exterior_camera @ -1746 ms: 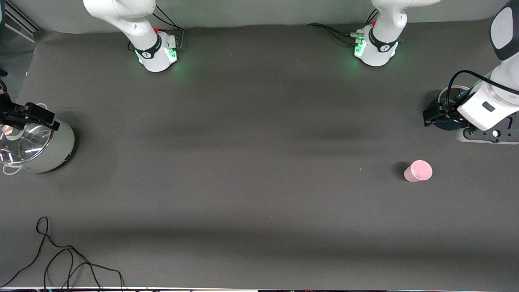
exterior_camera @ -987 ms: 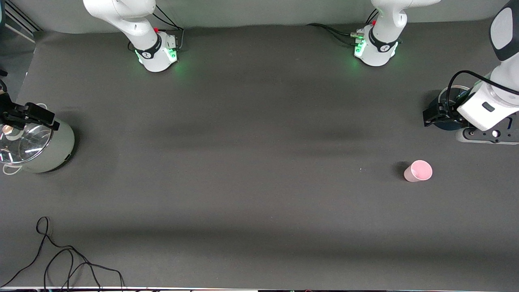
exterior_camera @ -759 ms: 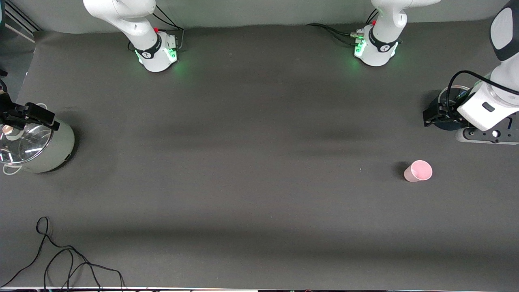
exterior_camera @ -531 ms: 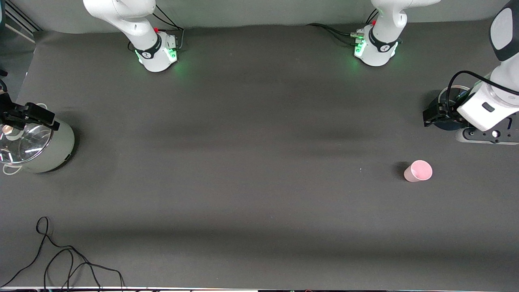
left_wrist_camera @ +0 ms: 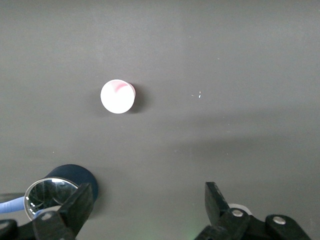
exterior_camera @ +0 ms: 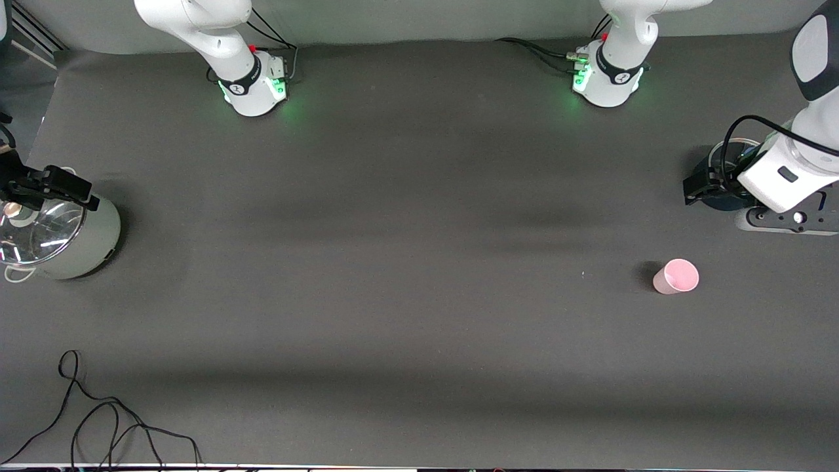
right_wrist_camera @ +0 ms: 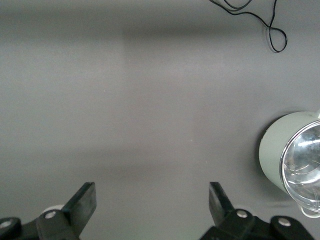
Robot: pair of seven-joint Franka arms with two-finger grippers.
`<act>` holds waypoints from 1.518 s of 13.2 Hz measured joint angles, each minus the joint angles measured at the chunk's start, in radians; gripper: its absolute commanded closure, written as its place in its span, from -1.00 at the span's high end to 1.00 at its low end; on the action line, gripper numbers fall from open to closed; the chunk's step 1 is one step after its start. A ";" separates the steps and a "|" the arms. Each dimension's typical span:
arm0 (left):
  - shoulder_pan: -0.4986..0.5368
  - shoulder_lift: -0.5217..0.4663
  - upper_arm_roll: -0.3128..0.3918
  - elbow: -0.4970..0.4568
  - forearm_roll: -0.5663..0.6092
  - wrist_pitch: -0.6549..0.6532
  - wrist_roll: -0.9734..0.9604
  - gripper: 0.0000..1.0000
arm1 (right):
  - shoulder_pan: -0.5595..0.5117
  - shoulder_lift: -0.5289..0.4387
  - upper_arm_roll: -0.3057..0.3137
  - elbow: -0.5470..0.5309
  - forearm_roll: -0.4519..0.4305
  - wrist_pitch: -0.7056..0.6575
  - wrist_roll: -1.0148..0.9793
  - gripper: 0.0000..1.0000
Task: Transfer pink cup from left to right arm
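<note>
Cup waiting for pickup

Pink cup (exterior_camera: pixel 676 276) stands upright, untouched; left gripper (left_wrist_camera: pixel 145 207) and right gripper (right_wrist_camera: pixel 152 205) hover high, fingers wide, both empty.

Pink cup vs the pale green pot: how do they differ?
Size: the pink cup is small; the pale green pot is much larger.
Top: the cup is open, the pot carries a glass lid.
Handles: none on the cup; the pot has a white side handle.
Place: the cup stands toward the left arm's end of the table, the pot at the right arm's end.
Shared: both stand upright on the dark table, untouched.
</note>
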 measured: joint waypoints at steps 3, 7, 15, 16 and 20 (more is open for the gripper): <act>0.001 0.000 0.002 0.000 0.000 0.000 0.005 1.00 | 0.015 0.000 0.000 0.000 0.000 0.002 0.000 1.00; 0.001 0.000 0.003 0.000 0.000 0.000 0.006 1.00 | 0.016 -0.001 -0.004 0.000 0.000 0.002 0.000 1.00; 0.055 0.009 0.014 -0.001 0.000 -0.015 0.346 1.00 | 0.016 -0.003 -0.006 0.000 0.000 0.002 0.000 1.00; 0.081 0.016 0.017 -0.001 0.000 -0.016 0.429 1.00 | 0.016 -0.003 -0.007 0.000 0.000 0.002 0.000 1.00; 0.159 0.052 0.020 -0.001 -0.019 0.027 0.731 0.98 | 0.016 -0.003 -0.007 0.000 0.000 0.002 0.000 1.00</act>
